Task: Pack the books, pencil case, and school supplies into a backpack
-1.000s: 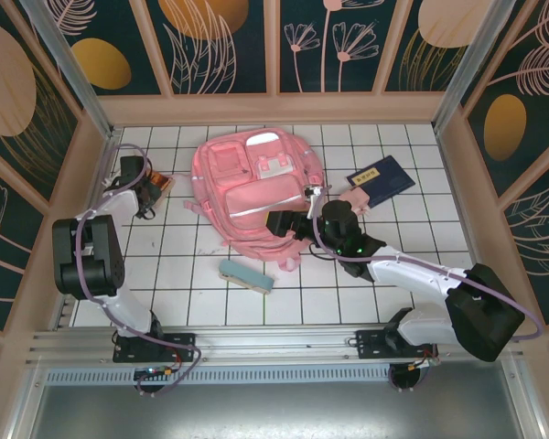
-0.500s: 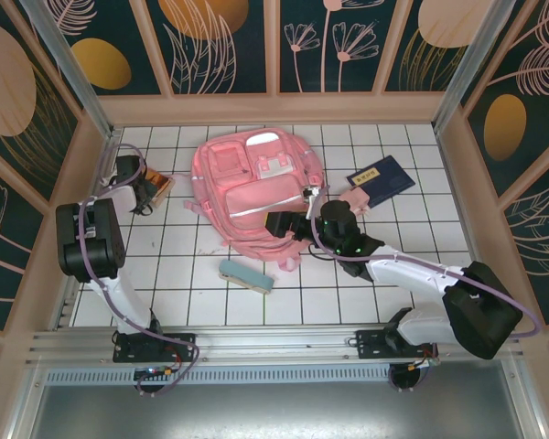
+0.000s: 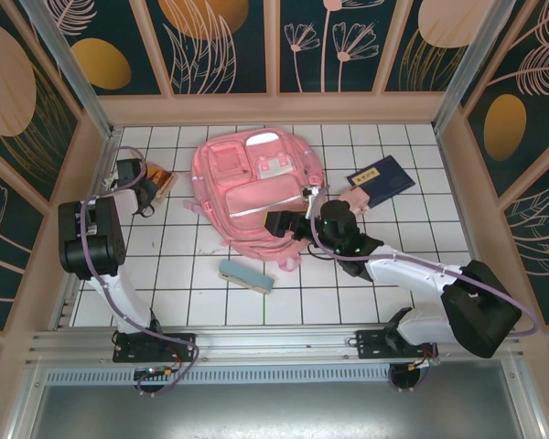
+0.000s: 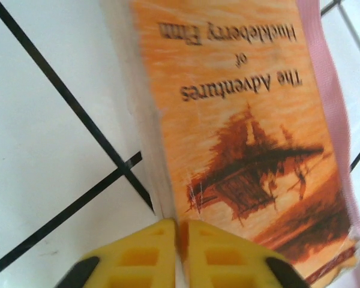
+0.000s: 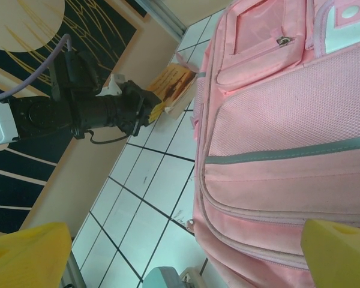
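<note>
Narrow gap between orange book (image 3: 162, 181) and backpack (image 3: 252, 192); wide bare tiles (image 3: 178, 274) on both sides of pencil case (image 3: 246, 275).

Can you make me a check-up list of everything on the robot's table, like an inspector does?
Surface: white tiled table, black grid lines.
Job's things: pink backpack flat mid-table; orange book to its left; navy books and small pink item to its right; pencil case nearer the arms.
Clutter: nothing seen.
Grippers: left gripper, fingers shut at the orange book's corner, grip unclear; right gripper wide open over the backpack's edge.
Cables: purple cable on left arm, another on right.
Surroundings: flower-patterned walls; metal rail in front.
</note>
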You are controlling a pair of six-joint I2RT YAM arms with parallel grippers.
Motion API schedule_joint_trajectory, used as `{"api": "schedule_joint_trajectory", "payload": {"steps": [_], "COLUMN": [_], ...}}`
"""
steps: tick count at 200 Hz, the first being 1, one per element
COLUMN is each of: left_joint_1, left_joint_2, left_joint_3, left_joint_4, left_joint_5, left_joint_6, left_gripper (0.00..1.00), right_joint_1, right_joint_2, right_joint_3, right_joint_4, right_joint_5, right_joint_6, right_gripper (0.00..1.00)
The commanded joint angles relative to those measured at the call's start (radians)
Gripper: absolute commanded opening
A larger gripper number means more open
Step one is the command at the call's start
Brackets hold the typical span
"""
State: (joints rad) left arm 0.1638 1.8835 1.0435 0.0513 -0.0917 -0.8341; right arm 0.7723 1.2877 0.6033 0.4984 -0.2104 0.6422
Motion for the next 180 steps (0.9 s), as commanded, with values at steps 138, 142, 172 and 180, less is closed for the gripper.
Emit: {"api": "schedule_joint_trajectory", "payload": {"steps": [138, 142, 172, 180], "left_joint_1": [-0.030, -0.038, -0.055, -0.055], "left_joint_2": [-0.611, -0.634, -0.783, -0.813], "left_joint_3": [-0.588, -0.606, -0.682, -0.688], "left_joint_4": [-0.067, -0.074, -0.145, -0.161], "left_joint_5": [0.167, 0.169, 0.143, 0.115], "left_joint_6": [-0.077, -0.081, -0.078, -0.073], "left_gripper": [0.00, 0.00, 0.00, 0.03], "right_joint_1": [0.052, 0.055, 0.101, 0.119], "right_joint_2": [0.033, 0.039, 0.116, 0.146], "right_joint_3": [0.018, 0.028, 0.123, 0.165], "right_joint_4": [0.058, 0.052, 0.021, -0.001], "right_joint_5": [-0.015, -0.014, -0.024, -0.026], "right_joint_6": [-0.006, -0.009, -0.054, -0.072], "right_gripper": [0.99, 0.99, 0.99, 0.99]}}
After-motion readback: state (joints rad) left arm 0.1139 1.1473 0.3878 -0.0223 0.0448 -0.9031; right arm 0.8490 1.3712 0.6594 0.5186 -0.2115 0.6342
